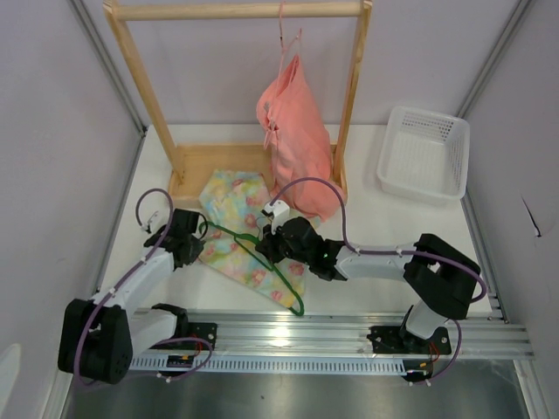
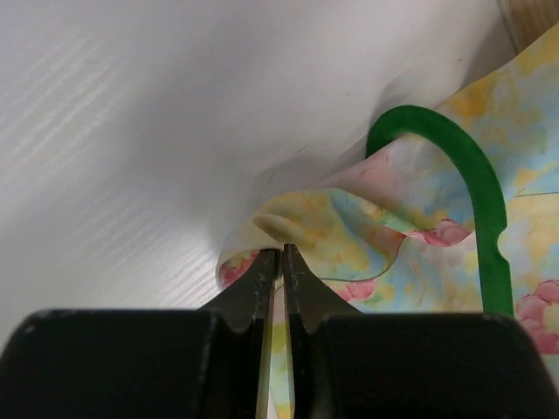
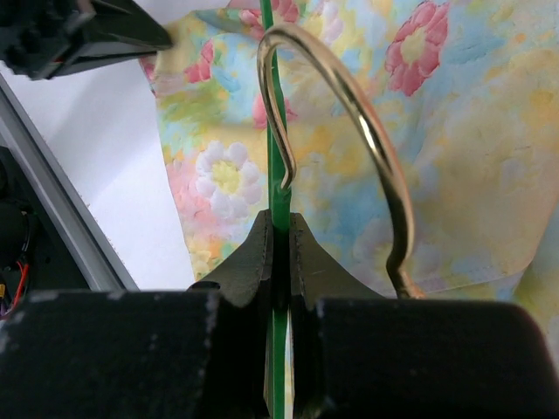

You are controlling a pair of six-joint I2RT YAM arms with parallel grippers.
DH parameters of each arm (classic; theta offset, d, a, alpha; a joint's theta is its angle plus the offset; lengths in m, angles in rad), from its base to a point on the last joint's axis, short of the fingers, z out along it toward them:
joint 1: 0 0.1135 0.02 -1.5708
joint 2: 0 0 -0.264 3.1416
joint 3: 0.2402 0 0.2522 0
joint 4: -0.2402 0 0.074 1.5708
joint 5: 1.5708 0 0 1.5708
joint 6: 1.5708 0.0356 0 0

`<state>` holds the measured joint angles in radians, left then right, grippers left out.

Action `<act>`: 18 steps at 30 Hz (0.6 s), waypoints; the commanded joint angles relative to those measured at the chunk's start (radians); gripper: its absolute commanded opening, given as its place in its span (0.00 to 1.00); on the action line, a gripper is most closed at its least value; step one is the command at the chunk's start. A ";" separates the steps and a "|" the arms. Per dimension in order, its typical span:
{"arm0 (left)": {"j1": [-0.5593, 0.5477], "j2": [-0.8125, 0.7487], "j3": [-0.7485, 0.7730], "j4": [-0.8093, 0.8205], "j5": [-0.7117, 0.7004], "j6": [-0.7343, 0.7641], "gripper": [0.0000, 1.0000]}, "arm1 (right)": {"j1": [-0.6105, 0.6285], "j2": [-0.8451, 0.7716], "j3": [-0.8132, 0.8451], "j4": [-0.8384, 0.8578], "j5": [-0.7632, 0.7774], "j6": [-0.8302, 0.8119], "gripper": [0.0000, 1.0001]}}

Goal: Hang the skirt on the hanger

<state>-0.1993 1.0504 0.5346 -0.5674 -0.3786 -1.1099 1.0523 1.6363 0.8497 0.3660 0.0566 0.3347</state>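
left claw (image 2: 281, 253) pinching skirt (image 2: 349, 223) edge, lower centre, right claw (image 3: 279, 218) clenched on green hanger (image 2: 483, 188), mid-frame

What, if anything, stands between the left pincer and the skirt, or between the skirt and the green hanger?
Nothing visible does. The left pincer pinches the edge of the skirt, and the green hanger, clamped in the right pincer, lies directly across the skirt, touching it.

skirt (image 1: 229, 196) on table (image 1: 367, 227) | hanger (image 1: 288, 288) across it (seemingly on top) | rack (image 1: 140, 78) behind | basket (image 1: 387, 161) far right
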 commanded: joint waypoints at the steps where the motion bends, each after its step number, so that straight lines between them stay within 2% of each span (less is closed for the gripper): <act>1: 0.014 0.054 -0.007 0.188 0.072 0.050 0.13 | -0.008 0.031 0.006 -0.134 0.000 -0.060 0.00; 2: 0.014 0.056 -0.008 0.204 0.108 0.068 0.16 | -0.008 0.033 0.009 -0.137 0.000 -0.063 0.00; 4: 0.012 0.037 -0.028 0.253 0.135 0.085 0.27 | -0.008 0.036 0.014 -0.141 -0.006 -0.065 0.00; 5: 0.012 -0.002 -0.031 0.254 0.136 0.093 0.34 | -0.009 0.039 0.017 -0.144 -0.009 -0.065 0.00; 6: 0.012 -0.033 -0.039 0.255 0.136 0.100 0.44 | -0.009 0.045 0.025 -0.145 -0.012 -0.062 0.00; 9: 0.012 -0.163 -0.058 0.264 0.156 0.156 0.58 | -0.011 0.056 0.037 -0.150 -0.024 -0.056 0.00; 12: 0.011 -0.251 -0.055 0.258 0.220 0.219 0.60 | -0.008 0.068 0.054 -0.156 -0.029 -0.053 0.00; 18: -0.063 -0.384 -0.076 0.262 0.309 0.317 0.61 | -0.025 0.071 0.071 -0.171 -0.046 -0.048 0.00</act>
<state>-0.2321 0.7132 0.4767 -0.3492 -0.1558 -0.8829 1.0378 1.6752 0.9142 0.3214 0.0132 0.3344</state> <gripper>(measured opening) 0.614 0.054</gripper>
